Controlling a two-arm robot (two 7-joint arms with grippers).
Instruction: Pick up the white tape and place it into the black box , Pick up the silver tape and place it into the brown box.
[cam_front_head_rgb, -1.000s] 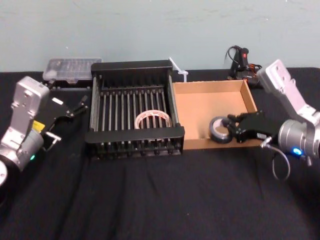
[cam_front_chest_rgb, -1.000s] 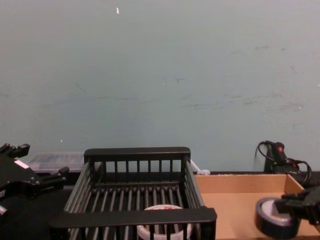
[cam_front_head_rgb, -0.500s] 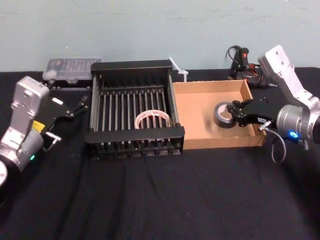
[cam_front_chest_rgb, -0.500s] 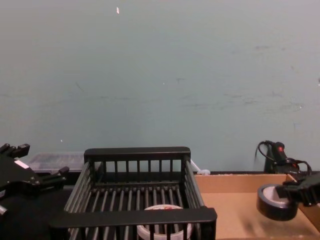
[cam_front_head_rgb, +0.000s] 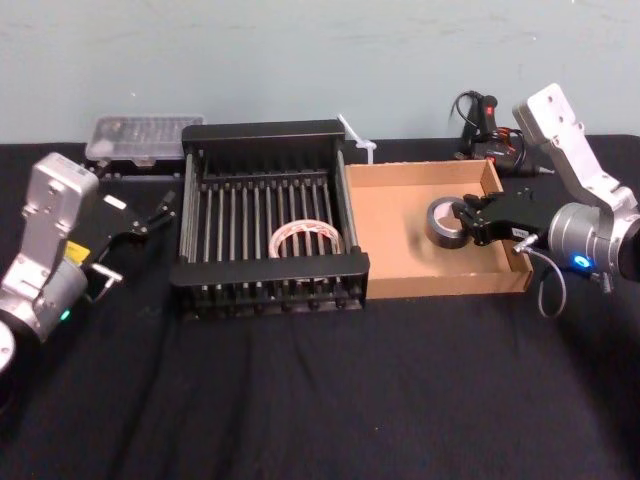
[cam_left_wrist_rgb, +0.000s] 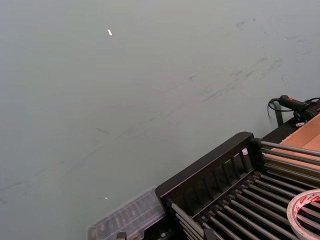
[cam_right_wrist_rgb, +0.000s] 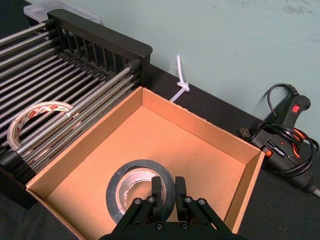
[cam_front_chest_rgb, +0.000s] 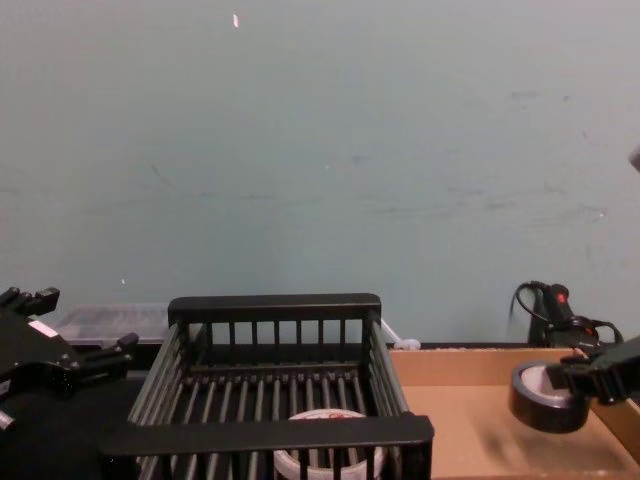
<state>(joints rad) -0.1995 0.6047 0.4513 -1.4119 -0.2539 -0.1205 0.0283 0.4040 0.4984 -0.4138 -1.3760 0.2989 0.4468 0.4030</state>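
The right arm reaches in from the right edge of the table, its white forearm angled up and back and its black right gripper (cam_front_head_rgb: 470, 222) pointing left over the brown box (cam_front_head_rgb: 400, 220). Its fingers (cam_right_wrist_rgb: 156, 197) are pinched on the near wall of the silver tape (cam_front_head_rgb: 445, 222), one inside the roll's hole and one outside, holding it above the right part of the box floor; from the chest camera the roll (cam_front_chest_rgb: 541, 397) hangs a little above the cardboard. The left arm sits idle at the left of the table, its white casing upright and its left gripper (cam_front_head_rgb: 160, 212) just beside the left side of the black box (cam_front_head_rgb: 270, 135), fingers spread apart and holding nothing. The white tape (cam_front_head_rgb: 305, 238) lies flat on the bars inside the black box, near its front right corner; red lettering runs around its rim (cam_left_wrist_rgb: 305, 212), too small to read. Behind the boxes lie a clear plastic case (cam_front_head_rgb: 140, 135) at the left, a white zip tie (cam_front_head_rgb: 357, 137) between them, and a black tool with a red switch and coiled cable (cam_front_head_rgb: 485, 125) at the right.
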